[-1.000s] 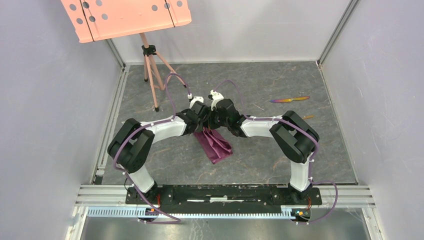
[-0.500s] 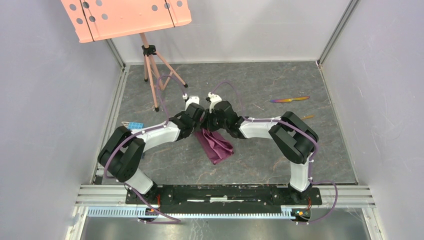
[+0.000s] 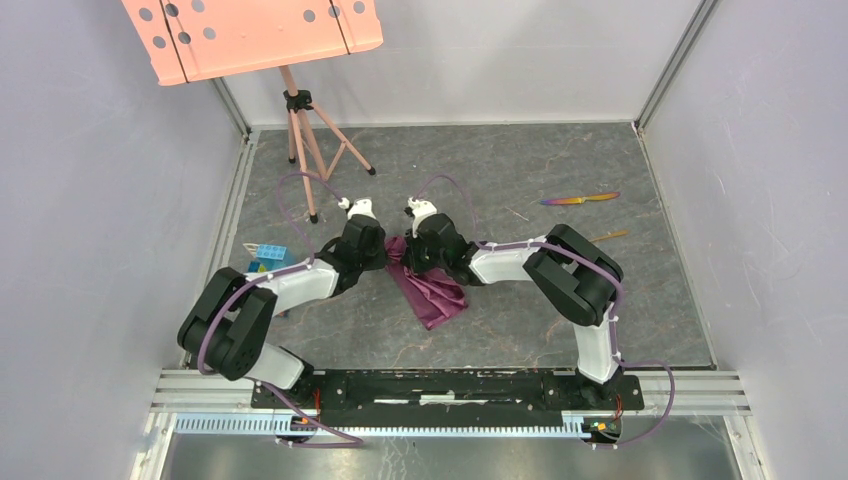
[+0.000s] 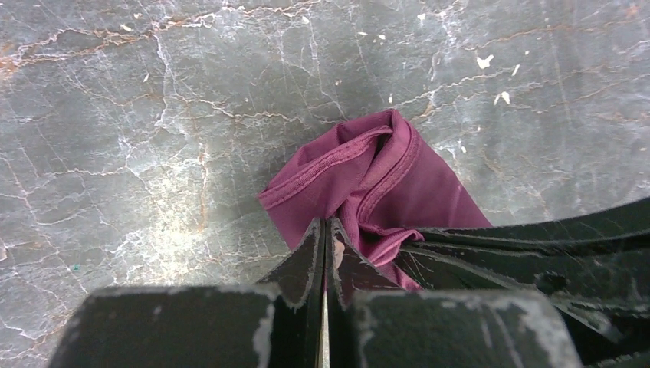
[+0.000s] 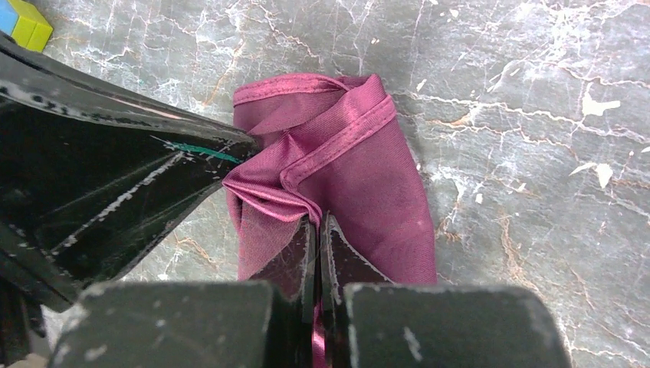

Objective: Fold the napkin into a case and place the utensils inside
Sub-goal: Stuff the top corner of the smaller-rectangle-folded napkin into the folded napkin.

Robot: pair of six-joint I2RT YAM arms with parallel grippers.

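The plum-purple napkin [image 3: 436, 292] lies bunched in a narrow strip at the table's middle. It also shows in the left wrist view [image 4: 387, 165] and the right wrist view [image 5: 368, 176]. My left gripper [image 3: 384, 256] [image 4: 323, 224] is shut, its tips pinching the napkin's far left edge. My right gripper [image 3: 409, 258] [image 5: 316, 221] is shut on a fold right beside it, with cloth showing between its jaws. The two grippers nearly touch. The rainbow knife [image 3: 580, 199] lies at the far right. A gold spoon handle [image 3: 614, 234] shows past the right arm.
A blue-and-yellow block [image 3: 268, 256] [image 5: 21, 18] sits left of the left arm. A pink tripod stand [image 3: 300, 130] with a perforated tray stands at the back left. Grey walls enclose the table; a metal rail runs along the near edge.
The right gripper has moved down and a little nearer. The left arm has swung left and uncovered the blue block.
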